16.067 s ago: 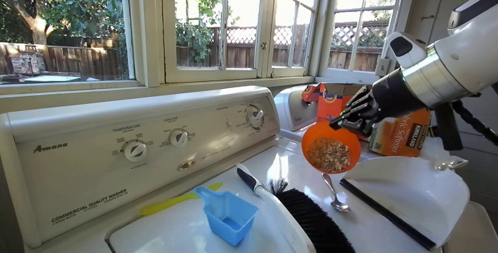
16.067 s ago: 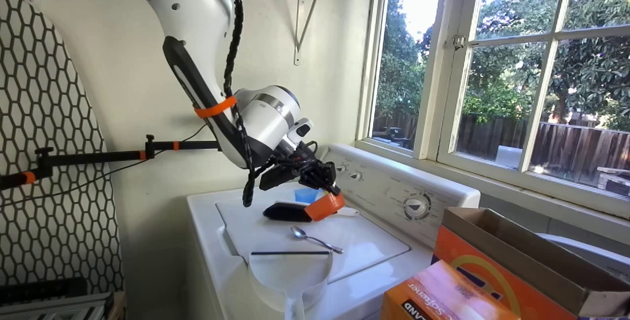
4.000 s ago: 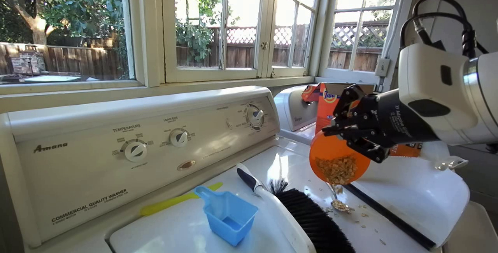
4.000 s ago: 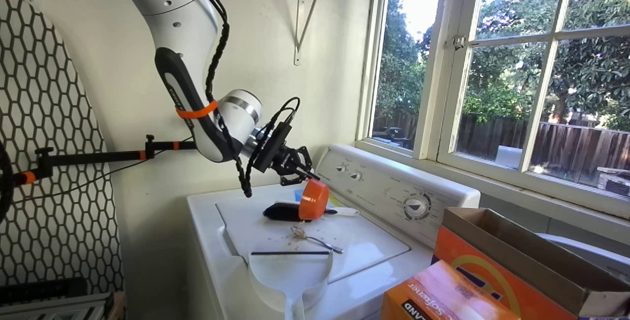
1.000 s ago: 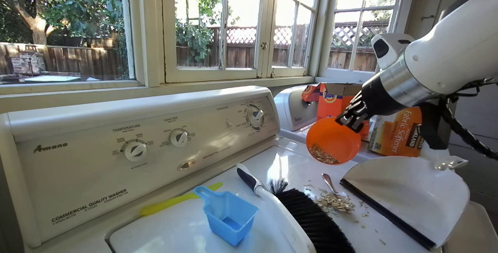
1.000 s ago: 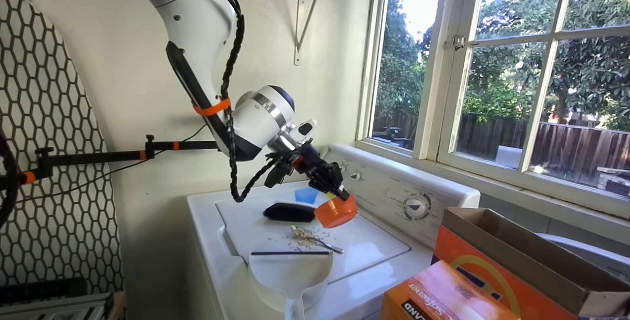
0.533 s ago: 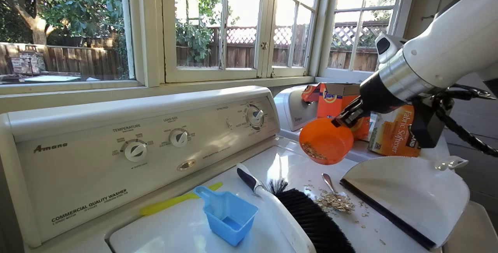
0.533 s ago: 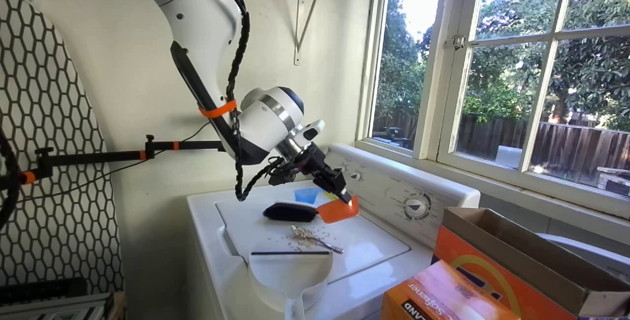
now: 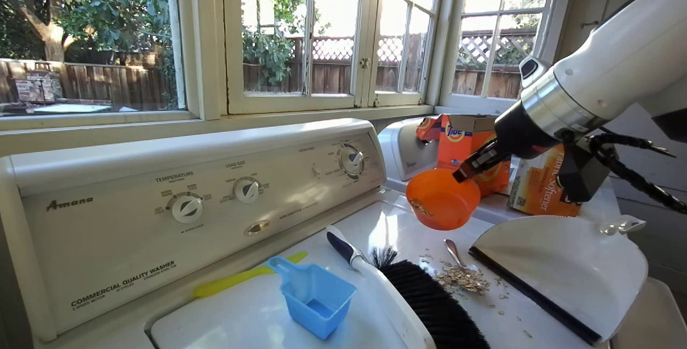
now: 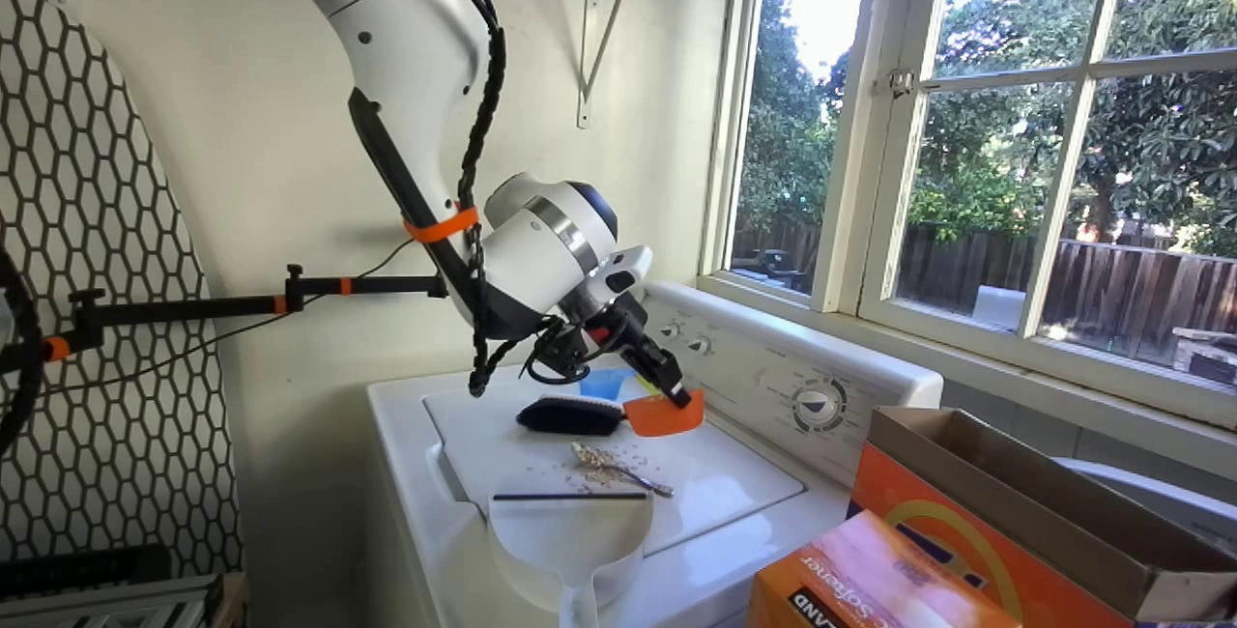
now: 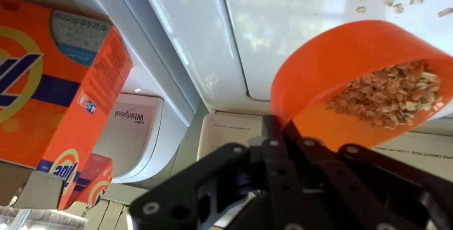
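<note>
Wrist view: the gripper [image 11: 281,126] held the tilted bowl [image 11: 339,55] by its rim, fingers [image 11: 271,131] narrow, probably to avoid the oats [image 11: 393,97]

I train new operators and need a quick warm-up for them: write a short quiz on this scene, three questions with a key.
1. Which part of the round orange plastic bowl does the black two-fingered gripper pinch?
2. True or false: the bowl is empty.
3. Between the pale dry flakes on the white washer lid and the blue plastic scoop lies: A) the white plastic dustpan; B) the black-bristled brush; C) the orange cardboard Tide box.

Key:
1. Its rim.
2. False; similar flakes lie inside it.
3. B.
</note>
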You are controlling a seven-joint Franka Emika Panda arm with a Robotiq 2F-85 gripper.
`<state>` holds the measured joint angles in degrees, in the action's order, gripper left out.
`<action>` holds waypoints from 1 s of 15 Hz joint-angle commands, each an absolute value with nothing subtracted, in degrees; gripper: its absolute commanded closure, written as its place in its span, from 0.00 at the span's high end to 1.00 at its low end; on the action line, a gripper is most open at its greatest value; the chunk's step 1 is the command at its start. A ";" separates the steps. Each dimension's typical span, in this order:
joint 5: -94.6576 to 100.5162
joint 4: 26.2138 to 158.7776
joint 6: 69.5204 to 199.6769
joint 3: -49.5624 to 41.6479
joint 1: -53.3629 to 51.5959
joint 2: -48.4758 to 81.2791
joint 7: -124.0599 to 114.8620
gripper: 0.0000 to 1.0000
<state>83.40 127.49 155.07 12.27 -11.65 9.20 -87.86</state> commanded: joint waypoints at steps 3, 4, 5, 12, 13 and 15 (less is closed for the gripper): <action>84.38 126.69 160.82 11.06 -10.27 11.38 -94.31 0.01; 84.61 126.43 161.07 10.86 -10.13 11.83 -94.87 0.01; 84.87 126.09 161.22 10.69 -10.03 12.31 -95.27 0.01; 85.40 121.77 161.62 9.36 -9.86 17.24 -96.61 0.01; 85.40 121.12 161.49 9.22 -9.92 17.92 -96.58 0.01; 85.52 119.80 161.42 8.94 -10.03 19.26 -96.78 0.01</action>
